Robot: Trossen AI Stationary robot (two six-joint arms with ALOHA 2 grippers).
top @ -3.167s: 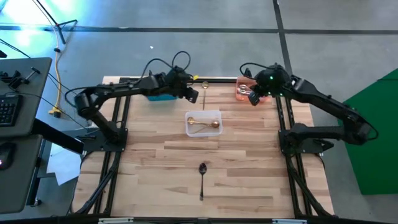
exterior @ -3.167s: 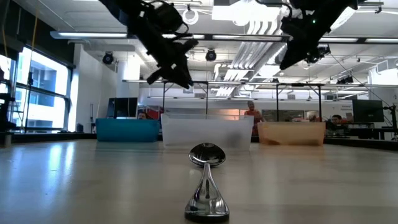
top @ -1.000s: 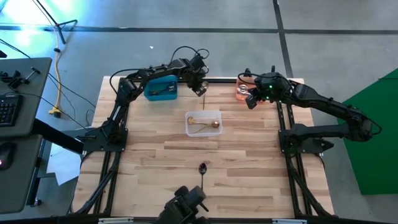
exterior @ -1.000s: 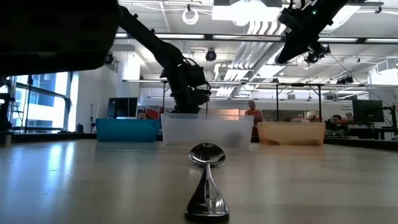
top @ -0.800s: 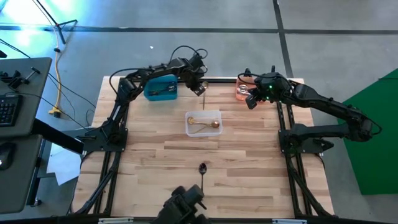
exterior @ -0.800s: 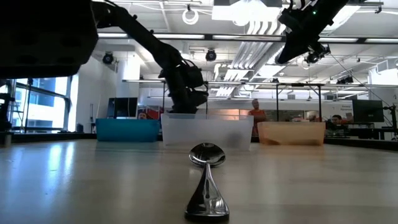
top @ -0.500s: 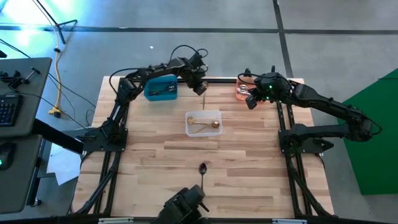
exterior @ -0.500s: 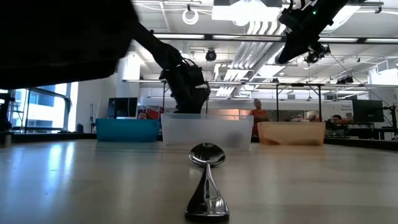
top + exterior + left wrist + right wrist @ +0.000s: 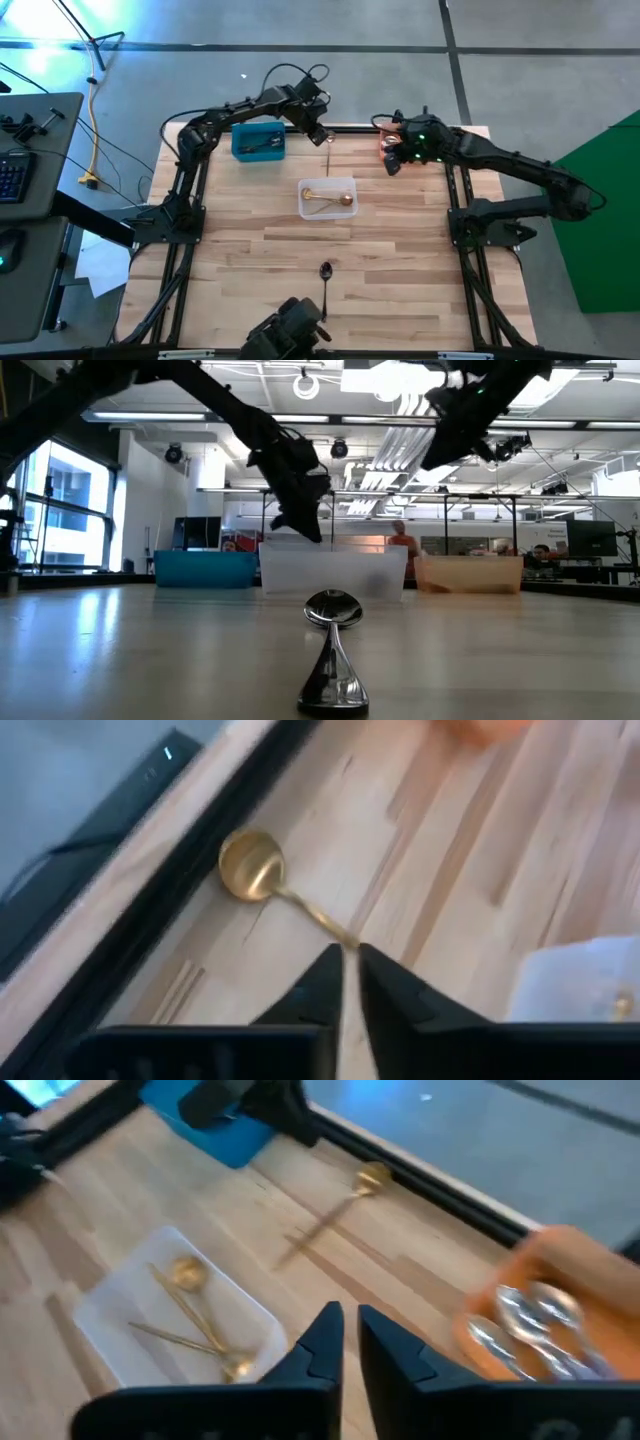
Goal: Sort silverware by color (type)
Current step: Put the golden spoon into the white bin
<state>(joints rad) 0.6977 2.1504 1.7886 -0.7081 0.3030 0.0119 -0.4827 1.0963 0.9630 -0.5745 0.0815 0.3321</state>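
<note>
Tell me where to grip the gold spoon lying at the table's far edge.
Grip the gold spoon on its thin handle, coming straight down with the left gripper. It lies flat on the table with its bowl by the black rail, so the handle offers the clearer hold.

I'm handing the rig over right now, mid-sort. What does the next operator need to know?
Left gripper: at the far edge, over the handle of a loose gold spoon lying on the wooden table.
Right gripper: shut, empty, beside the orange bin of silver spoons.
Done: two gold spoons in the clear bin.
Left: that loose gold spoon, plus one dark spoon near the front edge.
</note>
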